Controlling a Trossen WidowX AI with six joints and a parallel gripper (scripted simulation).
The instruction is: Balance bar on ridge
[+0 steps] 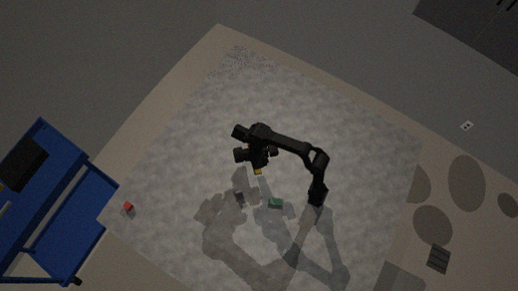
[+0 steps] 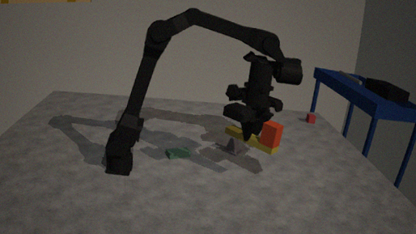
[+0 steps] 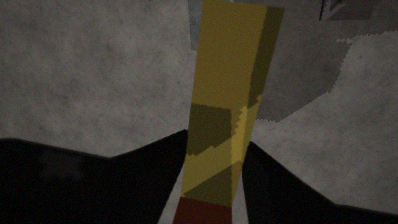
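Note:
The yellow bar (image 1: pixel 258 172) (image 2: pixel 267 147) (image 3: pixel 227 55) is in the air, with an orange-red block (image 2: pixel 271 134) (image 3: pixel 202 212) standing on one end. My gripper (image 1: pixel 258 166) (image 2: pixel 251 134) (image 3: pixel 216 142) points down and is shut on the bar between the block and its other end. The grey ridge (image 1: pixel 239 196) (image 2: pixel 232 146), a small peaked wedge, stands on the table, apart from the bar. In the wrist view part of the ridge (image 3: pixel 345 7) shows at the top edge, right of the bar. The fingers hide part of the bar in the exterior view.
A green block (image 1: pixel 276 203) (image 2: pixel 178 152) lies on the table between the ridge and the arm's base. A small red cube (image 1: pixel 128 206) (image 2: pixel 310 118) sits near a far table corner. A blue cart (image 1: pixel 58 217) (image 2: pixel 398 112) stands beyond the table edge.

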